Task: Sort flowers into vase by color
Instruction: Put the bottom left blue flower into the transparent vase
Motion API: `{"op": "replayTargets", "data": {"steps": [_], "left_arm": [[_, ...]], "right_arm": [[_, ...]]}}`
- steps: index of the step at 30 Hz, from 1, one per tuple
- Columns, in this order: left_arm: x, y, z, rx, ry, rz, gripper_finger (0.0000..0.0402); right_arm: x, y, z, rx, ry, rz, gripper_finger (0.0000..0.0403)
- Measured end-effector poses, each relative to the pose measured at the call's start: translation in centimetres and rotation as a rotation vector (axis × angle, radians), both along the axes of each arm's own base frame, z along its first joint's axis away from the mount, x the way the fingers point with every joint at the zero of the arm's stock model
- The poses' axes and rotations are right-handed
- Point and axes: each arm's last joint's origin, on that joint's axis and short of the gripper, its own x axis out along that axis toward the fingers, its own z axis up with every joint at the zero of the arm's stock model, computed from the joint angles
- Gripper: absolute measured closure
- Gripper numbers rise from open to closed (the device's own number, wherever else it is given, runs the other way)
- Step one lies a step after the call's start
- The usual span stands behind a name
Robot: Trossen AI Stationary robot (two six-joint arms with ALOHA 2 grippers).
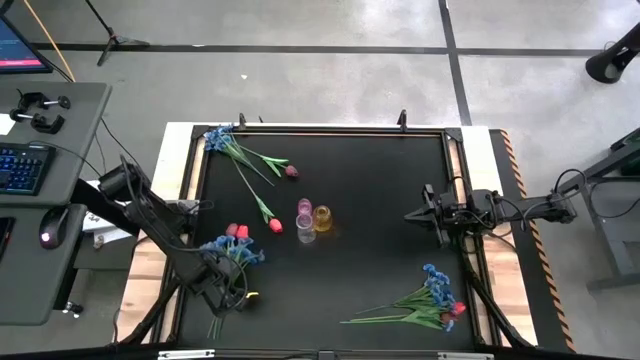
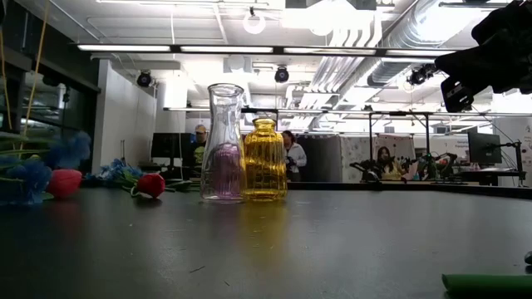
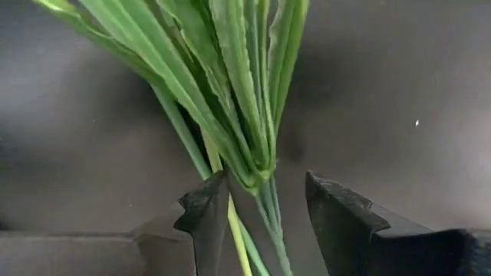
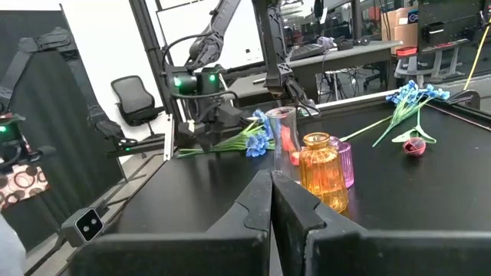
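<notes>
Left gripper (image 3: pixel 261 211): we see it low over the table's near-left part, jaws parted on either side of the green stems (image 3: pixel 265 195) of the blue-blossom bunch (image 1: pixel 232 250); the stems stand in the gap and we cannot see either jaw pressing them, so nothing is firmly held
Right gripper (image 4: pixel 271 201): waits above the table's right side, jaws pressed together, empty
Vases: a clear vase (image 2: pixel 224 143), a pink-tinted vase (image 1: pixel 304 208) and an amber vase (image 2: pixel 264 159) stand close together at mid-table
Flowers: red tulips (image 1: pixel 238 231) lie just beside the blue bunch; another red tulip (image 1: pixel 275 226) lies near the vases; a blue bunch with a maroon tulip (image 1: pixel 291 171) lies at the far left; a mixed bunch (image 1: pixel 430 300) lies at the near right
Handling: we judge the flowers light, with thin springy stems and soft leaves that may slip or splay
Where to hold: we would close on the bare stems below the leaves, where they gather tight
</notes>
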Motion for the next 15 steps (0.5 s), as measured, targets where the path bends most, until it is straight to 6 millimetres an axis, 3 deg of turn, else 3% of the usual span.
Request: {"op": "replayTargets", "data": {"steps": [7,15], "left_arm": [[0.24,0.0,-0.32,0.009,-0.004,0.014,0.0275],[0.23,0.06,-0.36,0.022,-0.019,-0.029,0.0389]], "right_arm": [[0.0,0.0,0.0,0.0,0.0,0.0,0.0403],[0.0,0.0,0.0,0.0,0.0,0.0,0.0403]]}}
